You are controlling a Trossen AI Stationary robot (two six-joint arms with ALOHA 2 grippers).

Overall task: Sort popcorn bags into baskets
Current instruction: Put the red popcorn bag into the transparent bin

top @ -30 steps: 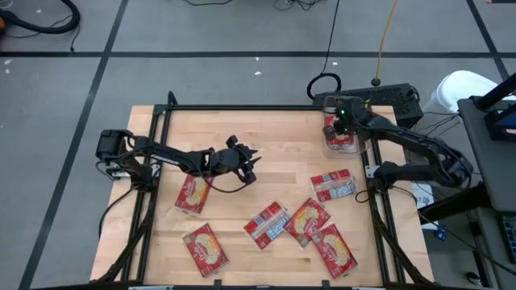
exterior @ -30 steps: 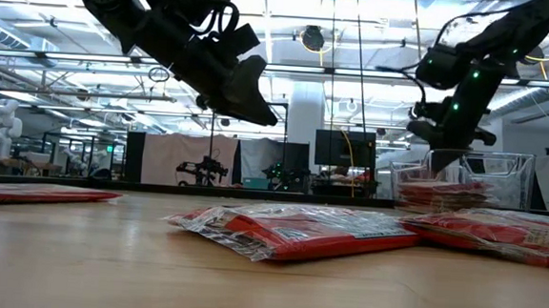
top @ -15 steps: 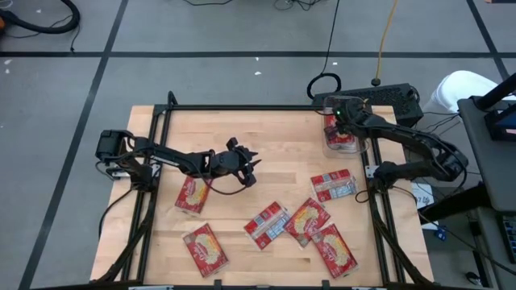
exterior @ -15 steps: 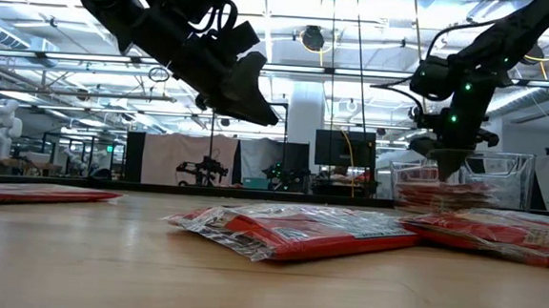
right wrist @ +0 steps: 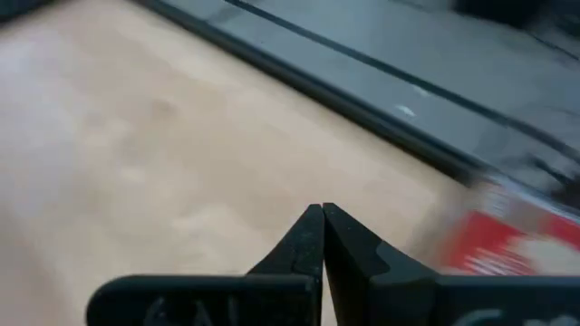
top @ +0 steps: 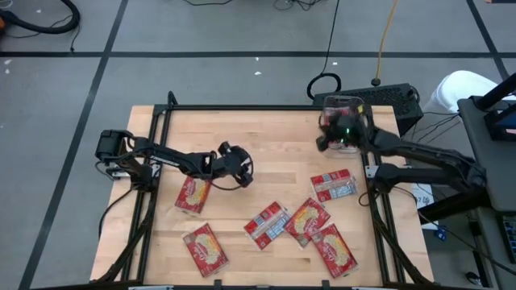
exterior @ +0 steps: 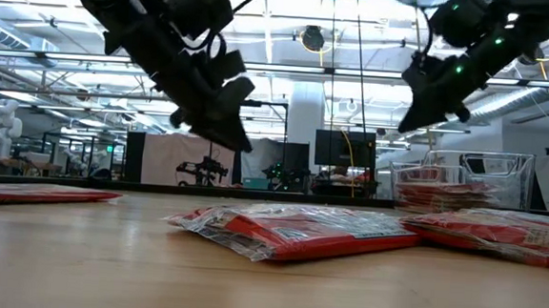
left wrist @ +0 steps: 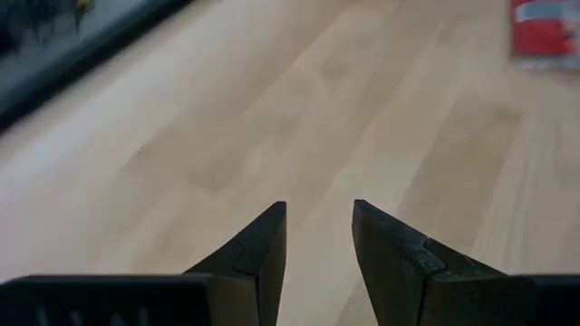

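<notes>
Several red popcorn bags lie flat on the wooden table: one [top: 193, 193] just near of my left gripper [top: 242, 171], and others [top: 267, 225] [top: 334, 185] across the near and right parts. The clear basket [top: 334, 103] stands at the far right corner with red bags [exterior: 439, 195] stacked in it. My left gripper [left wrist: 319, 217] hovers open over bare wood near the table's middle, empty. My right gripper [top: 320, 143] [right wrist: 323, 213] is shut and empty, raised above the table just left of the basket.
A black metal frame [top: 242, 107] runs around the table's edges. Bare wood lies across the far middle of the table between the two grippers. A power strip and cables [top: 387, 93] lie on the floor beyond the far right corner.
My right gripper has come up out of the basket and swung toward the table's left, away from it, with nothing in its fingers. My left gripper has rolled about its own line and tipped a little further down, staying over the same spot.
</notes>
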